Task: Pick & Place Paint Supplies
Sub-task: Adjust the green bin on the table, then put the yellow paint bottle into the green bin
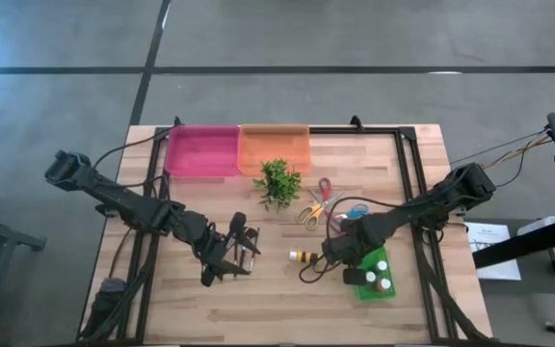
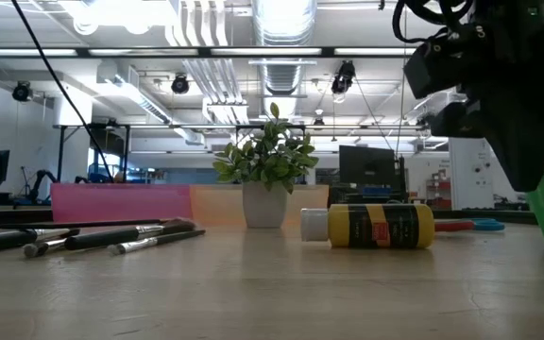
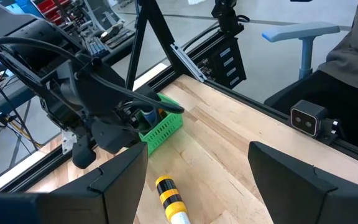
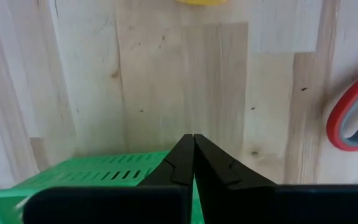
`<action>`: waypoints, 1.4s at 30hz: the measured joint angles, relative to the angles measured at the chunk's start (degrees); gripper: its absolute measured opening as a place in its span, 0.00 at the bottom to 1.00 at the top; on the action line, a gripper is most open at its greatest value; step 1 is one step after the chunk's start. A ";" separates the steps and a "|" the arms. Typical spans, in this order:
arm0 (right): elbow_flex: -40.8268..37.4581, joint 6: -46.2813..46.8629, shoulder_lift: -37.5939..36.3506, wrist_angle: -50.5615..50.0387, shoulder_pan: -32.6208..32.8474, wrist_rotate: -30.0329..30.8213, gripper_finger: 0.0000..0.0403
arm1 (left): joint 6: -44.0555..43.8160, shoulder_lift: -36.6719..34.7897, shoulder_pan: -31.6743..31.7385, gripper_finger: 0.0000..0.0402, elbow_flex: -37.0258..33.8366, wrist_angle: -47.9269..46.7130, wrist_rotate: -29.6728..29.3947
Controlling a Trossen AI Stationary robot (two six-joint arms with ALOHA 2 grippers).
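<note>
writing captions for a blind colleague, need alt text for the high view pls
Seen from above, a wooden table with two dark robot arms: the right hand sits shut over a green basket of small paint bottles, beside a yellow tube. The left hand is open over brushes.

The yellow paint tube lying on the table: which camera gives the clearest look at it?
The low view: the yellow paint tube lies side-on, its dark label band and pale cap plain. The high view shows it small from above; the left wrist view shows it lengthwise; the right wrist view catches only a yellow sliver.
</note>
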 joint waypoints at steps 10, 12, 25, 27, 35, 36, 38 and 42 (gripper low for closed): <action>-0.24 0.09 0.00 -0.13 -0.04 -0.13 0.02 | 0.00 0.00 -0.02 0.71 0.00 0.00 0.00; -0.24 0.09 0.00 -0.34 -0.04 -0.15 0.02 | 0.00 0.00 -0.02 0.71 0.00 0.00 0.00; 0.76 -2.04 -0.05 0.40 -0.07 1.69 0.02 | 0.09 0.00 -0.02 0.71 0.00 0.00 0.00; 1.25 -4.02 -0.27 3.81 -0.09 1.71 0.02 | 0.11 0.00 -0.02 0.71 0.00 0.00 0.00; 4.69 -12.41 0.00 14.03 -0.95 3.17 0.02 | 0.50 0.00 -0.02 0.71 0.00 -0.02 0.02; 5.01 -13.27 0.00 14.59 -1.33 3.41 0.02 | 0.50 0.00 -0.02 0.71 0.00 0.00 0.00; 5.62 -14.38 0.00 16.33 -2.38 4.02 0.02 | 0.50 0.00 -0.02 0.71 -0.03 -0.02 0.00; 6.47 -16.64 0.00 18.51 -4.52 4.09 0.10 | 0.48 0.00 -0.02 0.71 -0.15 -0.09 -0.02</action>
